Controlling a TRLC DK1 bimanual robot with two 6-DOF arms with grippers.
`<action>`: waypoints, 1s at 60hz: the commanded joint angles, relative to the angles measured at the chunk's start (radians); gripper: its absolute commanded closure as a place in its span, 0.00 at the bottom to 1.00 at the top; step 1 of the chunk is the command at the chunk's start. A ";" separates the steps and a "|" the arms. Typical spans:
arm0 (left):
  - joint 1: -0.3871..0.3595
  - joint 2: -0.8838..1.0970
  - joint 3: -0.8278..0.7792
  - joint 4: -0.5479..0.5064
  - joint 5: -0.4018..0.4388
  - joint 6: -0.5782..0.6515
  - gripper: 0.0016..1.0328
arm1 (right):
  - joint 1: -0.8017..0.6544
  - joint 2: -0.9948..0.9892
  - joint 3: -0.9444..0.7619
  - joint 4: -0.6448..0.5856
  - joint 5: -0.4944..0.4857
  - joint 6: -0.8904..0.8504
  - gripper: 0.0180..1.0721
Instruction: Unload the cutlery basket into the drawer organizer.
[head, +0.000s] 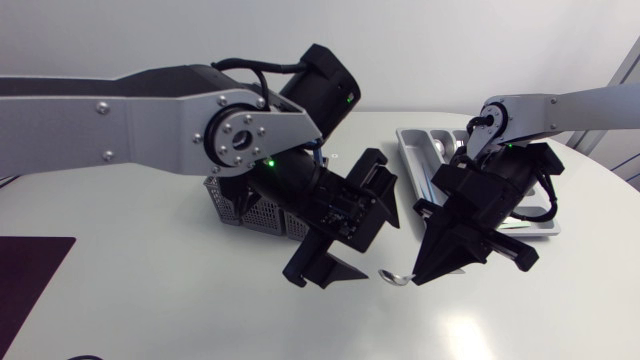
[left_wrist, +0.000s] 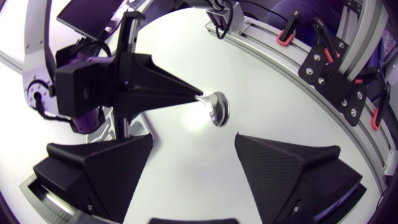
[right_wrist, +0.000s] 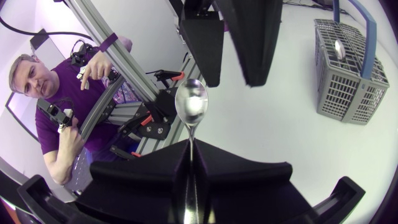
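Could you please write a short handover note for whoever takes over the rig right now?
Left gripper: open and empty, facing the spoon.
Right gripper: shut on the handle of the spoon, bowl sticking out, over the table between basket and organizer.
Basket: on the table under the left arm, with at least one piece in it.
Organizer: behind the right arm, contents hard to make out.
Done: one spoon is out of the basket.
Left: put the spoon in the organizer, then unload the rest.
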 joint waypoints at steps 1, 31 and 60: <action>0.039 -0.022 0.008 0.006 0.008 -0.040 0.03 | -0.036 0.037 0.005 -0.013 -0.005 -0.039 0.91; 0.230 -0.018 0.075 0.072 0.020 -0.434 0.03 | -0.361 0.126 0.163 0.177 0.143 -0.091 0.91; 0.324 -0.021 0.061 0.057 0.022 -0.451 0.03 | -0.599 0.348 0.379 0.229 0.263 -0.287 0.92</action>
